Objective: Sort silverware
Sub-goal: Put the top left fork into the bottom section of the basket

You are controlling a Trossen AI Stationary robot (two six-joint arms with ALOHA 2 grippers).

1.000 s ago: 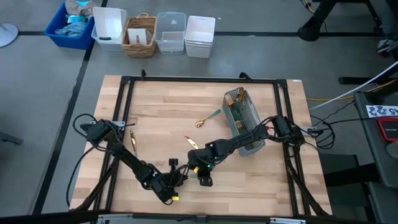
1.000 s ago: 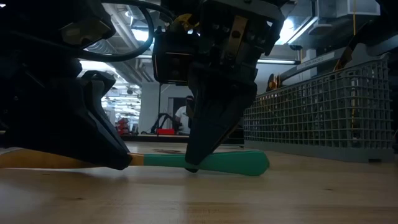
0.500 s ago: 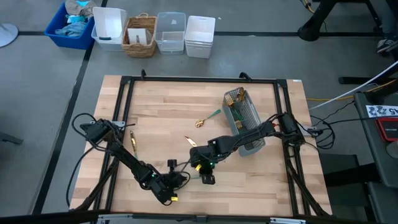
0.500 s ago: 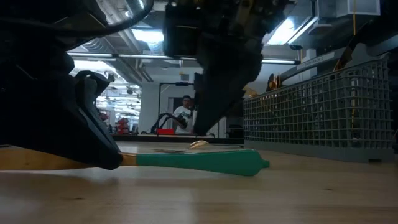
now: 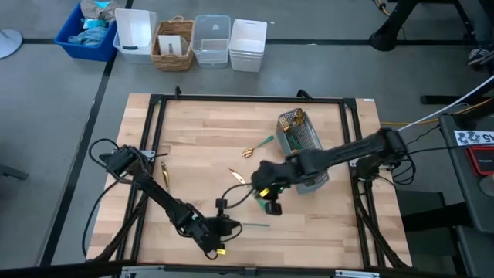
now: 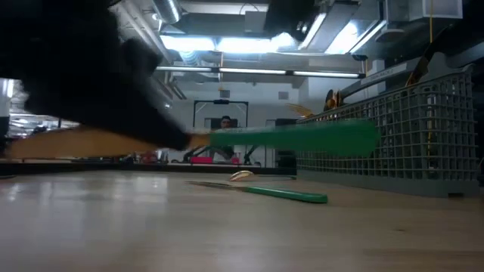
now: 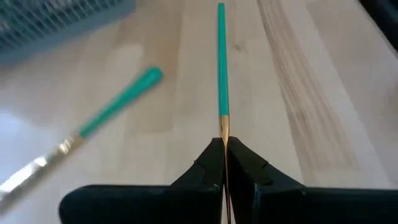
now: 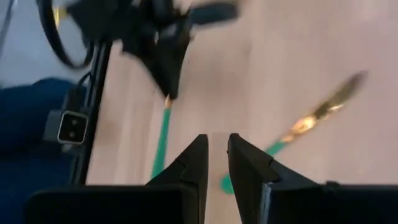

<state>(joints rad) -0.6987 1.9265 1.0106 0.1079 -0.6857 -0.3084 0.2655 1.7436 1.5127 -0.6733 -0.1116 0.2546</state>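
My left gripper (image 5: 225,225) (image 7: 224,144), near the table's front edge, is shut on a teal-handled piece of silverware (image 7: 221,62) (image 6: 302,137) held above the wood. My right gripper (image 5: 272,207) (image 8: 217,148) hangs higher, right of it and farther back, open by a narrow gap with nothing between its fingers. Three more pieces lie flat on the table: one (image 5: 241,177) (image 7: 118,104) under the right arm, one (image 5: 258,147) nearer the grey mesh caddy (image 5: 302,148), one (image 5: 164,176) at the left. Gold heads stick up out of the caddy's far end (image 5: 289,118). My left gripper pinches the piece's thin gold part (image 7: 224,130) between its two fingers, just behind where the teal handle starts. The piece runs on along the fingers, its handle (image 7: 220,56) pointing away from them toward the table's right. It hangs about level, clear of the table.
The caddy (image 6: 401,128) stands at the right behind the arms. Bins and a wicker basket (image 5: 174,45) stand on the floor beyond the table's far edge. A black frame (image 5: 247,99) runs around the tabletop. Bare wood lies at the middle and far left.
My right gripper, whose fingertip stood on the teal handle, has risen off it and gone toward the far right. My left gripper has gone up a little with the piece, whose handle lay on the table and now hangs clear of it.
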